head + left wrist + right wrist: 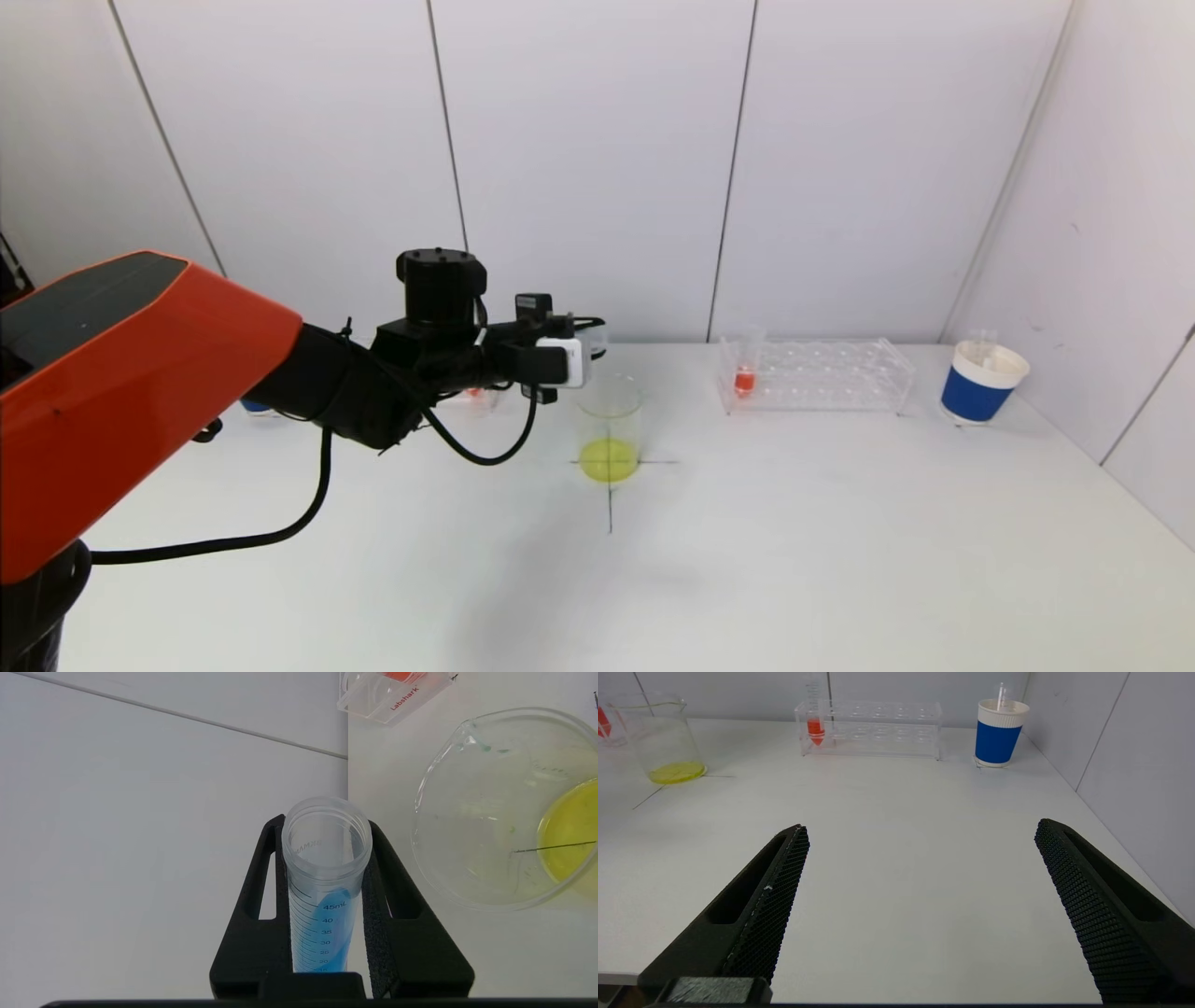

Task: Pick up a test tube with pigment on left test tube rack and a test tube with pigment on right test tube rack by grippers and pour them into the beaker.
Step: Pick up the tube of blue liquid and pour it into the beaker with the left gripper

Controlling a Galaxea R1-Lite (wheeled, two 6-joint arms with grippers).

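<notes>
My left gripper is shut on a clear graduated test tube with blue pigment in it. The tube is tipped over, and the blue runs along its wall up to the 45 mL mark. Its open mouth is beside and above the rim of the glass beaker, which holds yellow liquid and shows in the left wrist view. The right rack holds one tube of orange pigment. The left rack is mostly hidden behind my left arm. My right gripper is open and empty over the table's near right part.
A blue and white paper cup stands at the far right near the wall, with a glass rod in it. Another blue cup peeks out behind my left arm. A black cross is marked on the table under the beaker.
</notes>
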